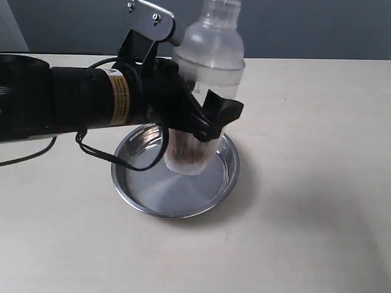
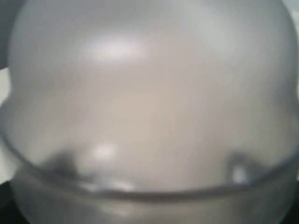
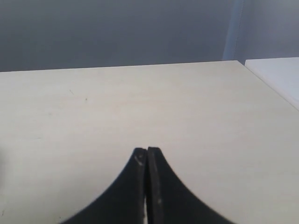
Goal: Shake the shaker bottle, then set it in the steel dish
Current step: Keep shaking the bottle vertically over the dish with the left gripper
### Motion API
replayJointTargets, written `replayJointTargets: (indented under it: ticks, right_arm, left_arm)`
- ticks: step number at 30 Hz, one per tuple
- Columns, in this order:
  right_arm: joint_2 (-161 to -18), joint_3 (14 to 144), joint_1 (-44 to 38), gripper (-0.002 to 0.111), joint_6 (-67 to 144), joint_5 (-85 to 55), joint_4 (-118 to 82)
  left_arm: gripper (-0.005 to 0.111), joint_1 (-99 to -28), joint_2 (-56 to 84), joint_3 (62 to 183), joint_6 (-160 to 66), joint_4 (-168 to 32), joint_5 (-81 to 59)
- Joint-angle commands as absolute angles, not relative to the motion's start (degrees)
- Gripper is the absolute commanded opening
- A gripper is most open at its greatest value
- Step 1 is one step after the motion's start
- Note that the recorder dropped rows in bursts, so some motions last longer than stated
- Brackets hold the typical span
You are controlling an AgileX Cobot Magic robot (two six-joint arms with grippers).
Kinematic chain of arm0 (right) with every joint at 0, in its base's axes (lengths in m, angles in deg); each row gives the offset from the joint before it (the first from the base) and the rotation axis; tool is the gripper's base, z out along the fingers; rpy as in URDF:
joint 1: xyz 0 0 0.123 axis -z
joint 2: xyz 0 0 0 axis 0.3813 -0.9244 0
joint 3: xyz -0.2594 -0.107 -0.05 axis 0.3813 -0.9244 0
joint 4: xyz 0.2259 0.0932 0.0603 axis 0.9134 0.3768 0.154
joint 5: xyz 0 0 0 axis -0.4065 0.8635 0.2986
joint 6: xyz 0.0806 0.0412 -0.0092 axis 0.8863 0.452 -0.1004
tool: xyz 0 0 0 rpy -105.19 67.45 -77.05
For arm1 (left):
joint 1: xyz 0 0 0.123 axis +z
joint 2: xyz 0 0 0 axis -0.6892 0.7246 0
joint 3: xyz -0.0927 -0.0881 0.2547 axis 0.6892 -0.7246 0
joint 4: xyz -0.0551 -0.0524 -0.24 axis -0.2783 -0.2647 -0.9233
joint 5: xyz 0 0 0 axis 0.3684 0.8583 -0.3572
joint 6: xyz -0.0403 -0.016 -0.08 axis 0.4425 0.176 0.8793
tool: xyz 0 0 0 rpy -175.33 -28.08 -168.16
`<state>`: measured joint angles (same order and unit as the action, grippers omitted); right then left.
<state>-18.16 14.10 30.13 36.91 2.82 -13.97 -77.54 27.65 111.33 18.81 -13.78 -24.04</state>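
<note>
The shaker bottle (image 1: 211,52) is upright, clear plastic with brown pellets at its base, and its bottom shows against the steel dish (image 1: 146,195). Whether the base rests on the dish floor I cannot tell. My left gripper (image 1: 195,119) holds the bottle's body, black fingers wrapped around its lower half. In the left wrist view the bottle's domed shoulder (image 2: 149,93) fills the picture, blurred, and hides the fingers. My right gripper (image 3: 147,151) is shut on nothing, over bare table, and does not appear in the exterior view.
The light wooden table (image 1: 317,183) stretches to the right of the dish. A cable (image 1: 98,152) loops from the left arm down over the dish's left rim. A grey wall stands behind the table.
</note>
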Motion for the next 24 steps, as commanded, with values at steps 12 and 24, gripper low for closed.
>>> replayJointTargets:
  ticks: [12, 24]
  right_arm:
    - [-17.89, 14.03, 30.33, -0.001, 36.8, 2.13, -14.05]
    - [-17.89, 14.03, 30.33, -0.001, 36.8, 2.13, -14.05]
  left_arm:
    - [0.0, -77.62, 19.49, 116.49, 17.31, -13.8, -33.06]
    - [0.0, -79.29, 20.95, 114.56, 16.53, -14.81, -26.51]
